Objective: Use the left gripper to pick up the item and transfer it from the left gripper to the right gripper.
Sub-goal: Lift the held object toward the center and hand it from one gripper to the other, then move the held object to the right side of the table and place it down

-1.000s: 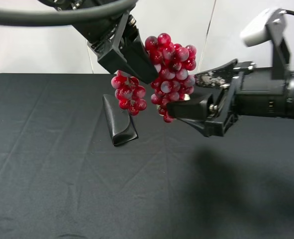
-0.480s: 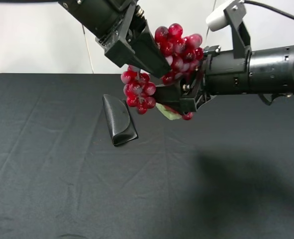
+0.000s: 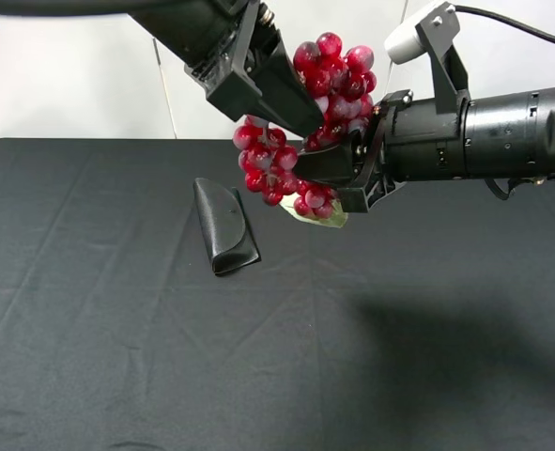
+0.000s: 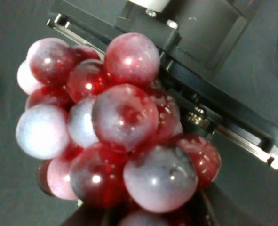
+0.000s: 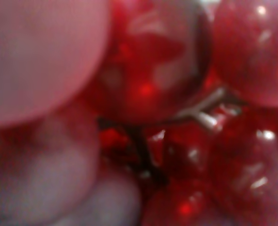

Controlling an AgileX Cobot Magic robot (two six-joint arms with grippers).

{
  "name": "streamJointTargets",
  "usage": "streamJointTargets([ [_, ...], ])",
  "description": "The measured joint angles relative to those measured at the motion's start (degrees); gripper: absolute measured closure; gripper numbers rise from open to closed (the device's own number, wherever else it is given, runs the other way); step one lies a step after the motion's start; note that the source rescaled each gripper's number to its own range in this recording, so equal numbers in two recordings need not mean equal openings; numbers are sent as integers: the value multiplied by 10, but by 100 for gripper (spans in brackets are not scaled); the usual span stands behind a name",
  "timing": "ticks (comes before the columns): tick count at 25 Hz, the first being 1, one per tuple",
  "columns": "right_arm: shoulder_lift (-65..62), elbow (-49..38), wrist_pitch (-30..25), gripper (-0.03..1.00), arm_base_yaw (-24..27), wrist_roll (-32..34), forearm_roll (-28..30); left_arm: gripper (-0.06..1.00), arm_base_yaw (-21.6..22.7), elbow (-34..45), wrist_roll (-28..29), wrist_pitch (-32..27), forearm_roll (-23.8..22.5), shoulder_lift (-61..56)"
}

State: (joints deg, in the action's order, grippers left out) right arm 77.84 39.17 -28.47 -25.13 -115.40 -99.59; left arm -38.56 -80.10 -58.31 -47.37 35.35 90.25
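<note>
Grapes (image 3: 326,89): hanging in mid-air in the upper middle of the high view, well above the black table (image 3: 117,357), with the green leaf (image 3: 316,214) drooping from the lower end of the bunch.
Change: a second ago the right gripper (image 3: 341,162) was low and to the right of the bunch, with its fingers spread wide. It has since moved in from the right, and its fingers now reach into the lower half of the bunch. The bunch itself has risen a little and drifted toward the right.
Left gripper (image 3: 300,117): comes down from the upper left with its fingers closed on the upper part of the bunch. I judge it is carrying the weight, since the grapes hang from its tip.
Right gripper fingers: the lower one (image 3: 326,167) lies against the grapes. The other is hidden behind them, but the pair has closed on the bunch.
Wrist views: grapes fill both, sharp in the left one (image 4: 120,122) and blurred and very close in the right one (image 5: 153,94). That puts the bunch right up against the right gripper.
Meaning for the task: pick-up looks done and the hand-over is at its meeting point. Next, the right gripper needs a firm hold, and only then should the left one let go. If it lets go too soon, the bunch would likely fall.
Case (image 3: 225,225): lies flat on the table, left of centre, below the bunch and apart from both arms.
</note>
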Motion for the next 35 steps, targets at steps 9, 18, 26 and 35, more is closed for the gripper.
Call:
streamJointTargets([
  [9, 1, 0, 25, 93, 0, 0, 0, 11, 0, 0, 44, 31, 5, -1],
  [18, 1, 0, 27, 93, 0, 0, 0, -5, 0, 0, 64, 37, -39, -14],
  [26, 1, 0, 27, 93, 0, 0, 0, -5, 0, 0, 271, 0, -186, -101],
  [35, 1, 0, 27, 93, 0, 0, 0, -5, 0, 1, 516, -194, -334, -190],
])
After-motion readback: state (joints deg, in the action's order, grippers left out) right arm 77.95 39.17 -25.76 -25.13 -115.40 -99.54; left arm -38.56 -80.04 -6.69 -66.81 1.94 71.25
